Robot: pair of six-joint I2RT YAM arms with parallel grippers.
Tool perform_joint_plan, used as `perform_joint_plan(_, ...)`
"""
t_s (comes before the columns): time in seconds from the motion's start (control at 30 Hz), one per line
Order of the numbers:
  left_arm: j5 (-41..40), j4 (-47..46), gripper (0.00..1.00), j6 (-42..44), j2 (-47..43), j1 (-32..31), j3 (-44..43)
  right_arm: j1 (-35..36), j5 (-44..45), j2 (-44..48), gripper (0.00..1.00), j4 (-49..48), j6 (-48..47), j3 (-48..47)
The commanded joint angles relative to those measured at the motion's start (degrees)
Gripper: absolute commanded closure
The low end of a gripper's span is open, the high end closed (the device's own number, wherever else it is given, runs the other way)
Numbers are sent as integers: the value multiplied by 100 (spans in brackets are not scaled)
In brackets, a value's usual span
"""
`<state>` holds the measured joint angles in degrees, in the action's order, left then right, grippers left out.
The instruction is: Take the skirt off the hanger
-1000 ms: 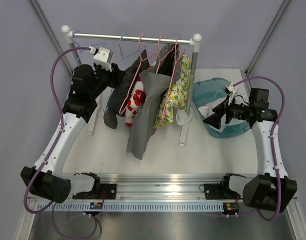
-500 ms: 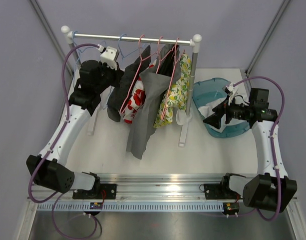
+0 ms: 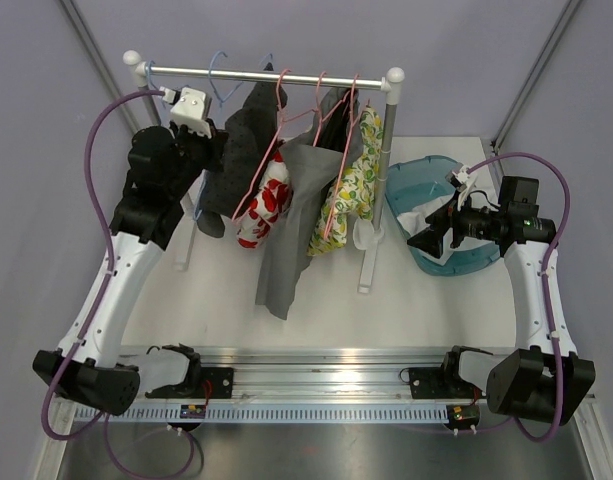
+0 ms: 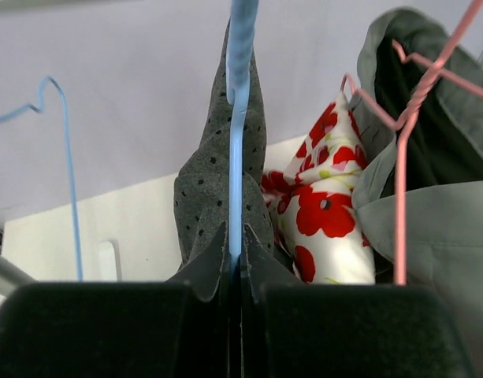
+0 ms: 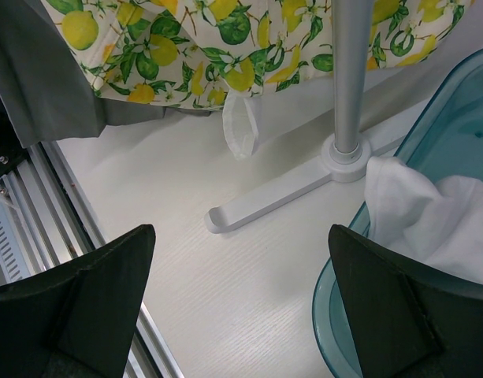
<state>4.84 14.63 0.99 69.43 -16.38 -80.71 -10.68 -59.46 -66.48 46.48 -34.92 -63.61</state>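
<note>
A dark grey dotted skirt [image 4: 212,185] hangs on a light blue hanger [image 4: 240,118] at the left end of the clothes rail [image 3: 286,75]. In the top view the skirt [image 3: 238,150] droops beside my left wrist. My left gripper [image 4: 239,250] is shut on the blue hanger's wire, which runs straight up between the jaws, with the skirt's cloth just beyond the tips. My right gripper [image 5: 241,303] stands wide open over the white table by the bin, holding nothing; from above, the right gripper [image 3: 428,240] is seen far from the rail.
An empty blue hanger [image 4: 68,157] hangs to the left. Pink hangers carry a red-flowered garment [image 3: 263,200], a long grey garment [image 3: 291,230] and a lemon-print one [image 3: 352,185]. A blue bin [image 3: 476,262] with white cloth [image 5: 430,216] sits right of the rack post [image 5: 347,71].
My left gripper has shut on the blue hanger and moved left and up, taking the skirt away from the other garments. The right arm has not moved.
</note>
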Motion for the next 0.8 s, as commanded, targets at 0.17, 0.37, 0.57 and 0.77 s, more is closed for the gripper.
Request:
perform_joint_plan(0.17,-466,267,100,-64,-860,12,-78,-22,-13,162,1,37,-121,-90)
perform_joint_plan(0.37,-678,488,100,-538,-2370,12,1126,-13,22,188,0,107,-200,-107)
perform_joint_plan(0.57,-687,909,100,-960,-4050,12,1321,-22,-48,109,0,467,-375,-467)
perform_joint_plan(0.77,242,1033,100,-1390,-4631,12,760,13,-531,56,0,1151,-515,-1161)
